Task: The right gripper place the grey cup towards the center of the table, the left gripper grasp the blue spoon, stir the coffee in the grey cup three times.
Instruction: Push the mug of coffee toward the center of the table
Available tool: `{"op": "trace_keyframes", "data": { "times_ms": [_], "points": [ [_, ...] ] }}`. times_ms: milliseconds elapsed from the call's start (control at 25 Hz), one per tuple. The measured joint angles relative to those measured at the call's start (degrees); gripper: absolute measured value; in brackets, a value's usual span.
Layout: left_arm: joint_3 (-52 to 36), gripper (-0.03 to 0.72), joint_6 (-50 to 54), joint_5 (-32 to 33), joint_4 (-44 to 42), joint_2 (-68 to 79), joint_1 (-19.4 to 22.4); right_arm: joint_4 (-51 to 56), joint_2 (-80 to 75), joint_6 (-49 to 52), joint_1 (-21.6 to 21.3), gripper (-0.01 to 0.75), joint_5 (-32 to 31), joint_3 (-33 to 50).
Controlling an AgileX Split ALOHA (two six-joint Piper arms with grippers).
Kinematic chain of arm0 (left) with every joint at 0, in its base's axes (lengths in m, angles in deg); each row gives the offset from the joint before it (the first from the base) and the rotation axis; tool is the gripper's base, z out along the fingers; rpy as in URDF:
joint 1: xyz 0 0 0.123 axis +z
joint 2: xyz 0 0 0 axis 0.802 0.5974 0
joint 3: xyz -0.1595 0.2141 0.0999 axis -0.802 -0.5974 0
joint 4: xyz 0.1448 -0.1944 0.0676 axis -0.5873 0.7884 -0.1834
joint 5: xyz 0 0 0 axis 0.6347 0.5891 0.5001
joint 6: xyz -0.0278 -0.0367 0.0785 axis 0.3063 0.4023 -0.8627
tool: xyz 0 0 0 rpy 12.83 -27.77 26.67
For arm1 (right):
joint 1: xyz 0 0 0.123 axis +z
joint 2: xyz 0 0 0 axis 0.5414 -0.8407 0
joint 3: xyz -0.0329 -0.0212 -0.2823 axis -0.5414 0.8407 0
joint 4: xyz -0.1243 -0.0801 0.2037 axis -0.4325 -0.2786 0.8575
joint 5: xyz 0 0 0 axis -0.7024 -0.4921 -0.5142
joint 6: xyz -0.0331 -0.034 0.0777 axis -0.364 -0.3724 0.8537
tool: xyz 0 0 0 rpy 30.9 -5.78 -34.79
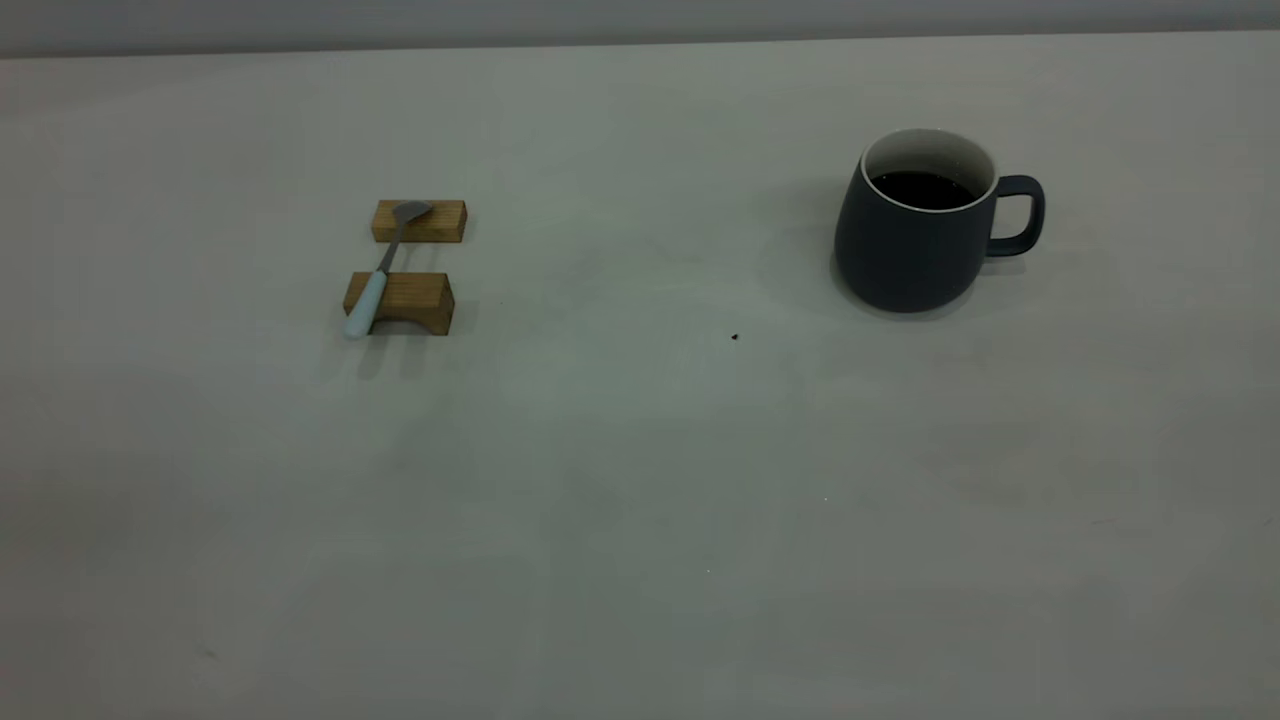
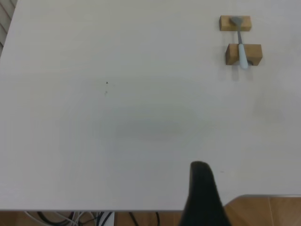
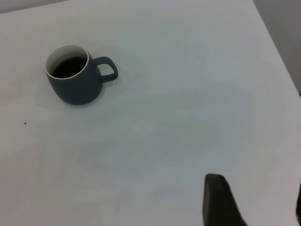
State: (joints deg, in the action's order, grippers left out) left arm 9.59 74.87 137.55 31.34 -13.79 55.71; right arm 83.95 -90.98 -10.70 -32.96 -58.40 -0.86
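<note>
Grey first: logging the grey cup [image 1: 915, 235] upright, well right of centre on the surface [image 1: 640, 500], handle pointing toward the exterior view's right, coffee [image 1: 922, 188] inside. Judging step one as not yet begun. Seeing the right tool [image 3: 257, 188] well apart from the cup, reading it as spread apart. Needing a reach to the cup, then a shift centreward. Finding the blue spoon [image 1: 385, 265] bridging two wooden blocks [image 1: 400, 300], long axis running near-to-far, bowl on the far block. Spotting the left tool [image 2: 201, 188] far from the spoon; reading it as spread apart.
</note>
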Motion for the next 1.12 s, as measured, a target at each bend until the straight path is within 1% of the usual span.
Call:
{"op": "trace_keyframes", "data": {
  "times_ms": [720, 840, 920, 1000, 1120],
  "points": [
    [0.0, 0.585, 0.0, 0.0, 0.0, 0.0, 0.0, 0.1, 0.0, 0.0, 0.0, 0.429, 0.0, 0.0],
    [0.0, 0.585, 0.0, 0.0, 0.0, 0.0, 0.0, 1.6, -2.5, -0.5, 0.0, 0.429, 0.8, -0.3],
    [0.0, 0.585, 0.0, 0.0, 0.0, 0.0, 0.0, 3.0, -6.5, -2.5, 0.0, 0.431, 3.4, -1.0],
    [0.0, 0.585, 0.0, 0.0, 0.0, 0.0, 0.0, 4.1, -12.4, -5.9, 0.0, 0.444, 7.5, -1.7],
    [0.0, 0.585, 0.0, 0.0, 0.0, 0.0, 0.0, 5.1, -22.3, -12.4, 0.0, 0.501, 15.7, -2.7]
  ]
}}
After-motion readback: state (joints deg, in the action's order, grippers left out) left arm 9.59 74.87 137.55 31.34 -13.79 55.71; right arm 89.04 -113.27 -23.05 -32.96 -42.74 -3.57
